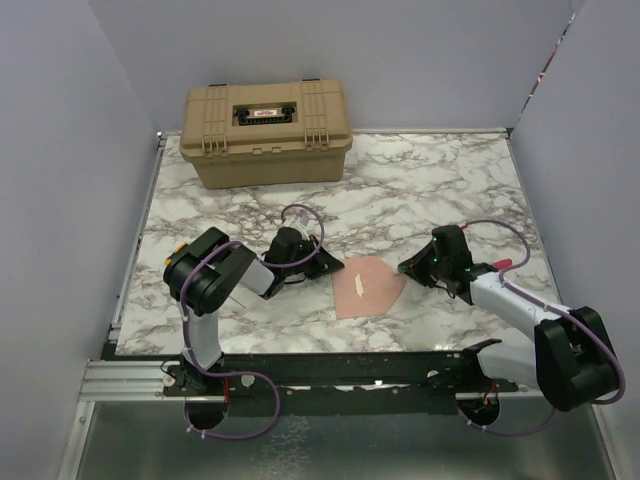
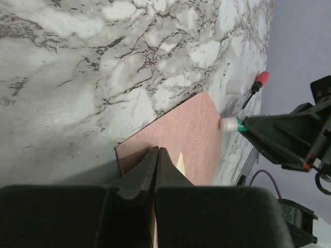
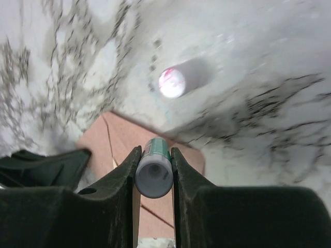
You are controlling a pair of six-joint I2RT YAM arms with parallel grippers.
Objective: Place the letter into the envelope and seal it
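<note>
Left gripper (image 2: 158, 153) pressed together at the edge of the envelope (image 1: 372, 290); right gripper (image 3: 154, 164) pinches a glue stick (image 3: 154, 178); loose cap (image 3: 172, 82) nearby, toolbox (image 1: 266, 135) behind.

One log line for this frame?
left claw: shut, over envelope edge | right claw: shut on glue stick, by envelope | cap: off, on table

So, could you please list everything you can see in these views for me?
table: one, white-grey marble.
case: one, tan, back of the table.
envelope: one, pinkish-brown, flat at table centre.
pale sliver: one, cream, on the envelope; what it is, unclear.
glue stick: one, grey with green band, held over the envelope's right corner.
cap: one, whitish, on the table near an envelope corner.
left gripper: one, black, shut, at the envelope's edge.
right gripper: one, black, shut on the glue stick.
</note>
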